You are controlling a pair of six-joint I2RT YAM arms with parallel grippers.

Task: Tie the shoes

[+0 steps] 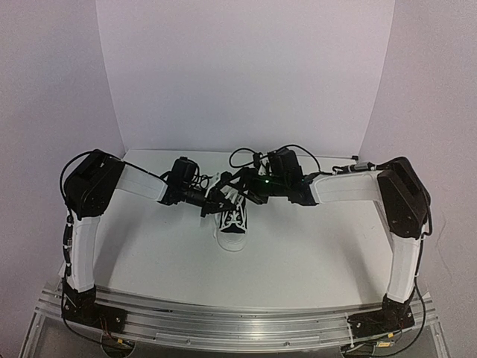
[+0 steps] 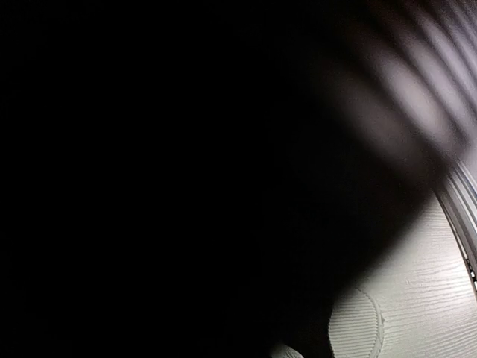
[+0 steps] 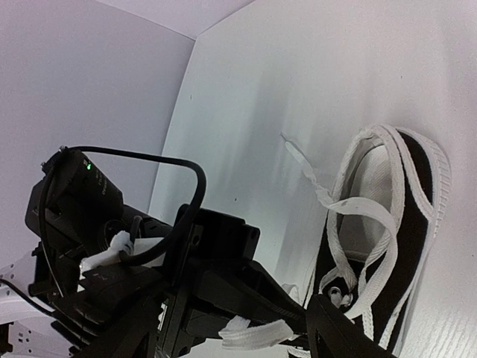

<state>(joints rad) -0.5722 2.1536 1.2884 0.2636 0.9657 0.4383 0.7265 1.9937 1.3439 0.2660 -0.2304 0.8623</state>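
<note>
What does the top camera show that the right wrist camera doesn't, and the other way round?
Only the top view: the left arm and right arm from base to wrist, and the rail that their bases sit on. Only the right wrist view: the laces looping loosely over the shoe, and one lace end lying on the table. Both: the shoe, the table, and the left gripper close by the shoe.
</note>
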